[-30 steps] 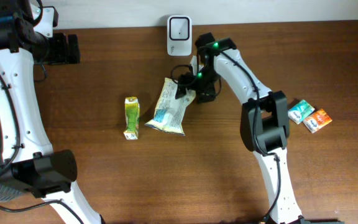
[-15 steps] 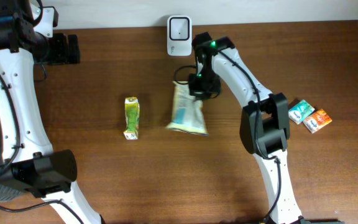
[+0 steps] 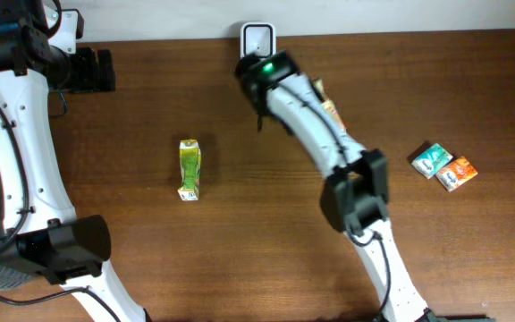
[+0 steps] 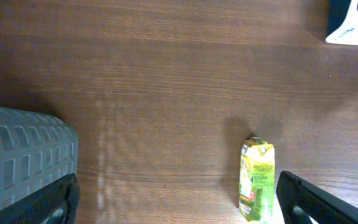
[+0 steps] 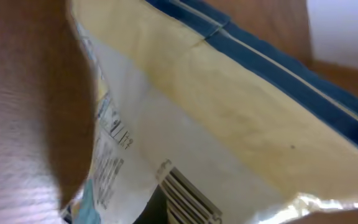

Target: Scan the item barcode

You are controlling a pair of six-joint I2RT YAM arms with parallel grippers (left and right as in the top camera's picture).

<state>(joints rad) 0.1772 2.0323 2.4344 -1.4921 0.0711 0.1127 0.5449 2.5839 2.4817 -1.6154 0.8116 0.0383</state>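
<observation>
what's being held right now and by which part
Right pincer holds the snack bag near its barcode; exact contact hidden. Left pincer empty.

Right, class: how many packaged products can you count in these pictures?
4. A green carton lies left of centre; a teal box and an orange box sit together at the right; a snack bag is held near the scanner, mostly hidden beneath the right arm overhead.

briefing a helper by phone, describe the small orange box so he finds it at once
Start from the wooden table and go to its right side, past the right arm. Two small boxes lie side by side there; yours is the orange box, not the teal box beside it.
</observation>
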